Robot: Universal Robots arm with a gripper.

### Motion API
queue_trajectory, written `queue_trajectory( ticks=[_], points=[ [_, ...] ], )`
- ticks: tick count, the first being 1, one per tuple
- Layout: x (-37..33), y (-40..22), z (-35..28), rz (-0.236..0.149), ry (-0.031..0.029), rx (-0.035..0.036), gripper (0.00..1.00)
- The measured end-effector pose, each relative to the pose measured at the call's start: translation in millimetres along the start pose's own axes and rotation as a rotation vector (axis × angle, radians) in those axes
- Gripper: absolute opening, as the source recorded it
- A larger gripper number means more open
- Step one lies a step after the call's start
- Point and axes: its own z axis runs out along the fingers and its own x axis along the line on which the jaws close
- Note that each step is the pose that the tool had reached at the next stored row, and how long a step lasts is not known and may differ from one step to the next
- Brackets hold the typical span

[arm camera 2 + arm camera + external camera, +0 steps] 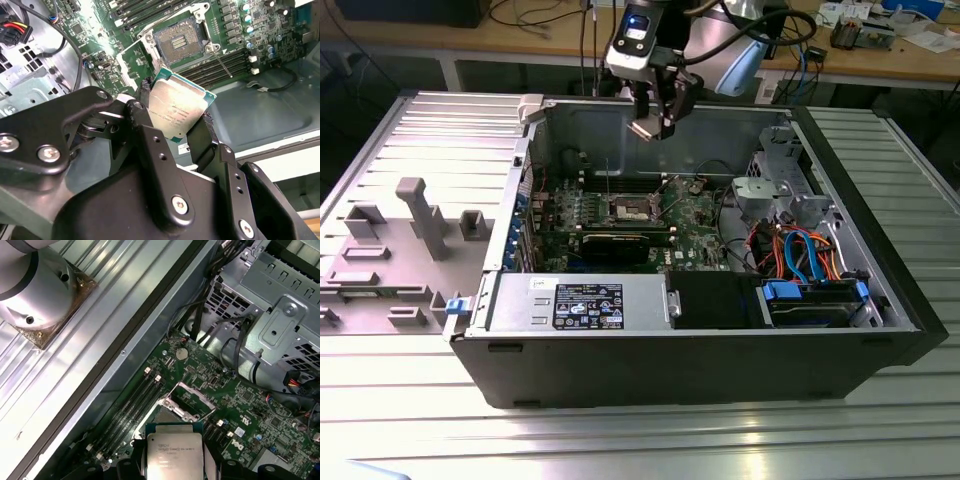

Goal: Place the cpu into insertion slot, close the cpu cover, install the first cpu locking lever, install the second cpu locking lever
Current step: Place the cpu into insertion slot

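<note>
One chip [177, 112]: pinched by two opposite edges between the jaws.
Socket [177, 42]: uncovered, sat well below the chip, not squarely under it.

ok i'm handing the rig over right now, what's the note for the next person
Gripper: shut on the cpu, which is held by its edges, metal face showing, in the air above the board.
Insertion slot: open and empty, pin field exposed, just ahead of the held chip in both wrist views.
cpu cover: looks swung up off the socket.
A thin locking lever sticks out free beside the socket.
Done: cpu picked up and brought over the case.
Left: cpu not yet seated, cover not closed, neither lever latched down.
</note>
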Motion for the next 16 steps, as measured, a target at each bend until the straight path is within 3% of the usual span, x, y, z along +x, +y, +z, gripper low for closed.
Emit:
queue_trajectory(
  ticks=[4,10,14,16],
  points=[
    [0.2,-0.3,0.3,0.039,-0.0044,0.0001,0.55],
    [0.3,-0.4,0.4,0.056,-0.0058,-0.0003,0.55],
    [0.3,-0.5,1.5,0.152,-0.0144,-0.0018,0.55],
    [0.3,-0.6,2.1,0.178,-0.0168,-0.0022,0.55]
  ],
)
